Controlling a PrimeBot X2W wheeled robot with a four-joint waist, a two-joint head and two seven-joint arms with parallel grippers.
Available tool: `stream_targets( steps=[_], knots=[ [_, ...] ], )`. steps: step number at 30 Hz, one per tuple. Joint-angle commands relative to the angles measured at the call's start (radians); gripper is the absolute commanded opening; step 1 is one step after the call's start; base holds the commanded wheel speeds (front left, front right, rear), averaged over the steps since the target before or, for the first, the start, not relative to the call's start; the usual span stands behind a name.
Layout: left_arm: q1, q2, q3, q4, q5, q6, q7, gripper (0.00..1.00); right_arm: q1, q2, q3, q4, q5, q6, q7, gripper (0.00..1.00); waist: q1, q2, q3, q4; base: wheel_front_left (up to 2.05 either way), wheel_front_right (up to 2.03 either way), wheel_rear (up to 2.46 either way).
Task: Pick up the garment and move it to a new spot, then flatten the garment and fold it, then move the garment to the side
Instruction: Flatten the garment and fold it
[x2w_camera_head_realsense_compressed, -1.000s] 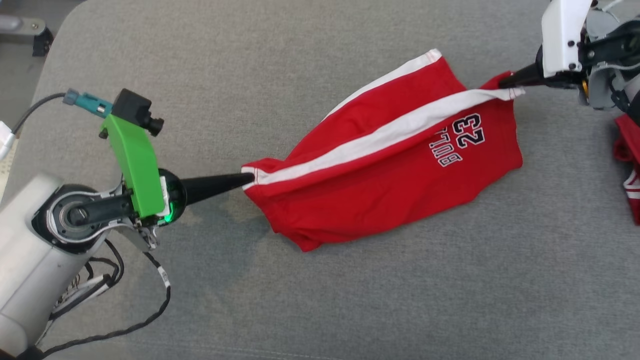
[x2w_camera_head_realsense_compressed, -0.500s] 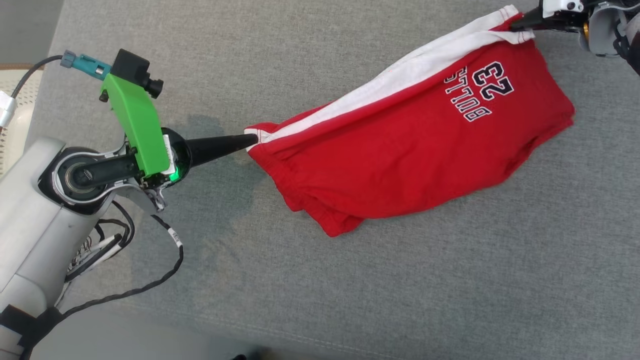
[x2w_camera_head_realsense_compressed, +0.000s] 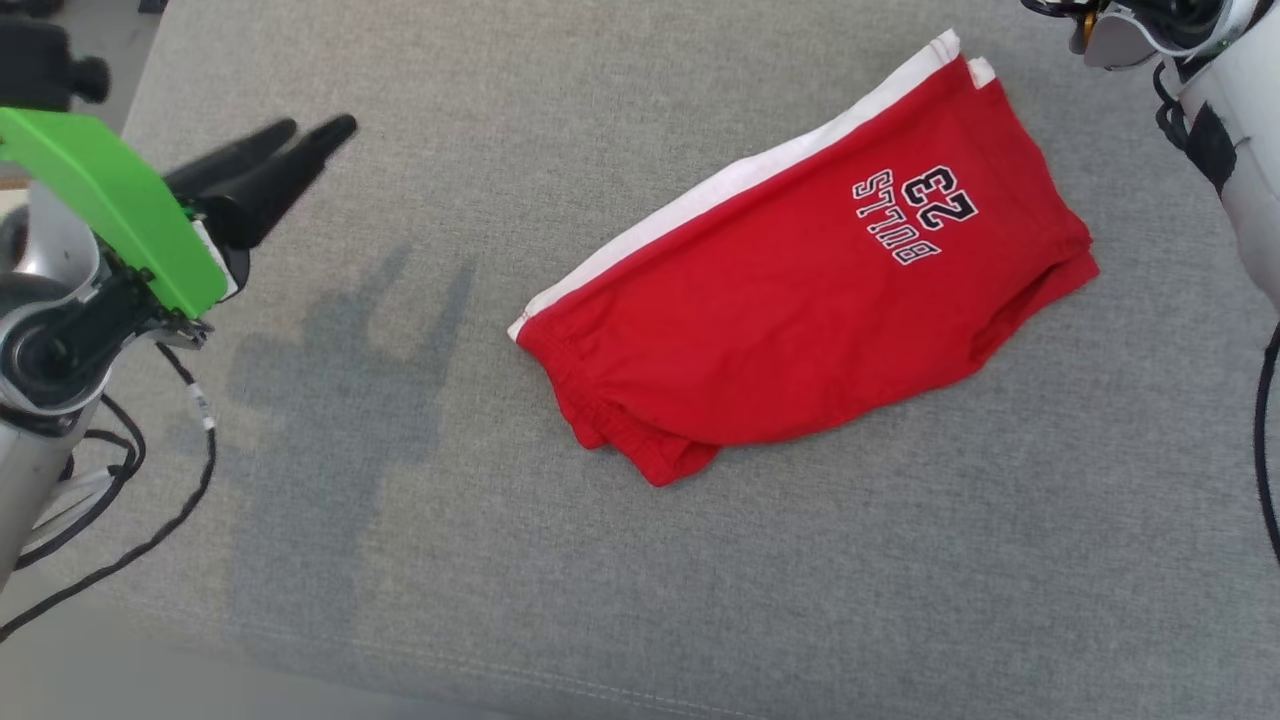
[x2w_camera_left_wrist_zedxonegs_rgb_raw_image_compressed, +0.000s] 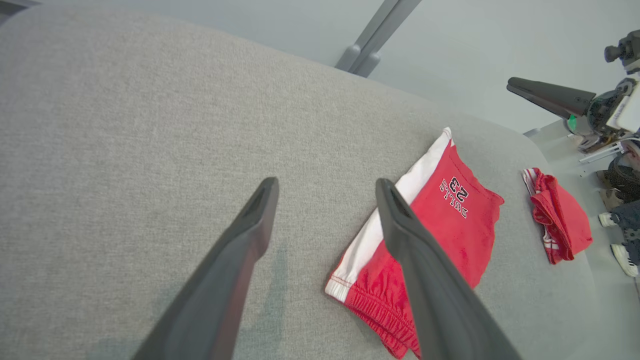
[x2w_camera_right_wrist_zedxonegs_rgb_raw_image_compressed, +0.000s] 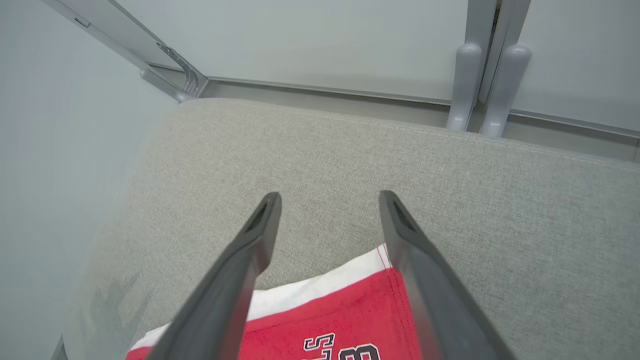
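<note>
The garment (x2w_camera_head_realsense_compressed: 800, 290) is a pair of red shorts with a white side stripe and "BULLS 23" print. It lies folded in half on the grey cushion (x2w_camera_head_realsense_compressed: 700, 560), and nothing holds it. My left gripper (x2w_camera_head_realsense_compressed: 315, 125) hovers open well off to its left, above the cushion; the left wrist view shows its fingers (x2w_camera_left_wrist_zedxonegs_rgb_raw_image_compressed: 325, 182) spread, with the garment (x2w_camera_left_wrist_zedxonegs_rgb_raw_image_compressed: 440, 225) beyond them. My right gripper (x2w_camera_right_wrist_zedxonegs_rgb_raw_image_compressed: 327, 197) stands open above the garment's white-striped far corner (x2w_camera_right_wrist_zedxonegs_rgb_raw_image_compressed: 340, 320), apart from the cloth. Its wrist (x2w_camera_head_realsense_compressed: 1130, 30) sits at the head view's top right.
A second red garment (x2w_camera_left_wrist_zedxonegs_rgb_raw_image_compressed: 560, 220) lies crumpled at the cushion's right end. Grey metal posts (x2w_camera_right_wrist_zedxonegs_rgb_raw_image_compressed: 480, 85) and a pale wall stand behind the cushion. Cables (x2w_camera_head_realsense_compressed: 150, 500) hang from my left arm. A person's shoes (x2w_camera_left_wrist_zedxonegs_rgb_raw_image_compressed: 620, 250) rest on the floor beyond the right edge.
Both grippers let go of the garment's stripe ends, opened and pulled away. The garment, stretched between them before, now lies flat and folded. The head camera has also shifted.
</note>
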Motion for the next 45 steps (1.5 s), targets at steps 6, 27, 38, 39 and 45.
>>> stream_targets(
  steps=[6,27,38,39,45],
  knots=[
    [0.089,0.031,-0.013,0.020,0.331,0.041,-0.406,1.00,0.220,-0.067,0.017,-0.189,-0.009,0.000,-0.433,1.00,0.0000,0.0000,-0.153,-0.045,0.00,0.00,0.00],
    [0.658,-0.373,0.324,-0.219,0.817,0.256,-0.659,1.00,0.440,-0.103,0.134,0.159,-0.043,0.000,-0.661,1.00,0.0000,0.0000,-0.140,0.120,0.00,0.00,0.00],
    [0.714,-0.522,0.397,-0.166,0.949,0.155,-0.659,1.00,0.401,-0.131,0.155,0.238,-0.002,-0.001,-0.471,1.00,0.0000,0.0000,-0.090,0.217,0.00,0.00,0.00],
    [0.719,-0.535,0.404,-0.158,0.956,0.149,-0.659,1.00,0.402,-0.131,0.158,0.241,-0.001,-0.001,-0.462,1.00,0.0000,0.0000,-0.088,0.219,0.00,0.00,0.00],
    [0.725,-0.571,0.450,-0.134,0.997,0.109,-0.660,1.00,0.426,-0.140,0.182,0.283,-0.027,-0.001,-0.370,1.00,0.0000,0.0000,-0.085,0.220,0.00,0.00,0.00]
  ],
)
